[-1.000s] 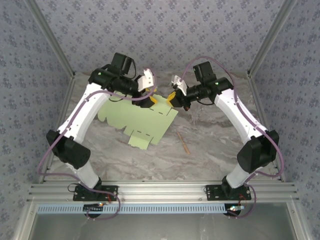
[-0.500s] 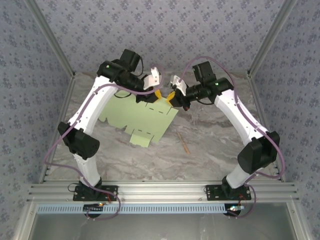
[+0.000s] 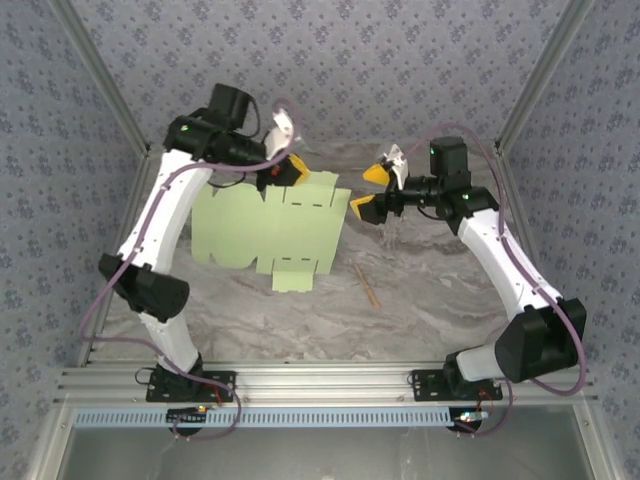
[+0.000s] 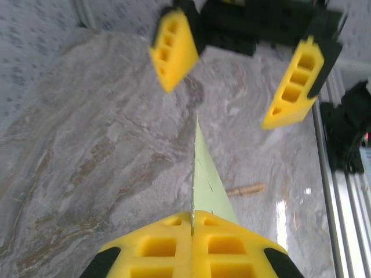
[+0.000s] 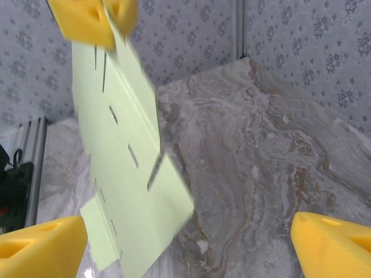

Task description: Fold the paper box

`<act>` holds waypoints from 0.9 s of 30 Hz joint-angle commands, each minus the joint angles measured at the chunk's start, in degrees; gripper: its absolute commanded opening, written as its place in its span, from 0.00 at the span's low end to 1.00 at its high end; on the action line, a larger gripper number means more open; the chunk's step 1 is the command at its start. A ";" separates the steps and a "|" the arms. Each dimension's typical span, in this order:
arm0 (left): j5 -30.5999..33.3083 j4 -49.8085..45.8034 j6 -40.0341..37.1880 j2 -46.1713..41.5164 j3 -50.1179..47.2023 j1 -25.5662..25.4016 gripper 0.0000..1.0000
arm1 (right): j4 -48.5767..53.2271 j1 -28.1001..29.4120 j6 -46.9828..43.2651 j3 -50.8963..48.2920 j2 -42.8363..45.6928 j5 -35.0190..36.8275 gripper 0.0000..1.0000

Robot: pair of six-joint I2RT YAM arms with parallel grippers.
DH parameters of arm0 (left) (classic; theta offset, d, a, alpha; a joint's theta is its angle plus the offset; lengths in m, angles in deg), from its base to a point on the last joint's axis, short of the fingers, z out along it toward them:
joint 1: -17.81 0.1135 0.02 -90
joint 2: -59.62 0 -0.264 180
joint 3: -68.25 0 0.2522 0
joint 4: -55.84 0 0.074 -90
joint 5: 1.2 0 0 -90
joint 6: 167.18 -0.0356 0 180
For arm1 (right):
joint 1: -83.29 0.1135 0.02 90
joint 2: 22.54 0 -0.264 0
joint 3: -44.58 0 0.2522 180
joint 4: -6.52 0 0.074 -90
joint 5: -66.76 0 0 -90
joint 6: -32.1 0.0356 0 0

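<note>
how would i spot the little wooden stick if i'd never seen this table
On the grey marbled table, find the pale green card sheet held by the left hand. Just right of its lower edge lies the stick: thin and tan, not broad and green.

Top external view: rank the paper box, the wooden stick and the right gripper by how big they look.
1. paper box, a flat sheet: clearly largest.
2. right gripper, jaws open: bulkier than the stick, but it hangs nearer the camera, so this is unsure.
3. wooden stick: thin, smallest.
</note>
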 commanded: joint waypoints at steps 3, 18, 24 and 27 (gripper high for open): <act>-10.34 23.12 16.76 -13.06 -14.53 4.19 0.00 | -18.92 4.37 11.21 -7.83 1.39 -2.07 0.93; -5.99 35.40 27.67 -19.86 -22.92 6.27 0.00 | -35.69 7.87 18.48 -12.38 -1.34 -2.95 0.42; -4.80 35.48 27.67 -19.94 -24.10 6.49 0.00 | -34.05 8.27 18.00 -11.81 -1.11 -2.39 0.25; -4.44 35.74 27.85 -19.94 -24.66 6.44 0.00 | -31.83 8.56 17.01 -11.20 -1.03 -1.13 0.14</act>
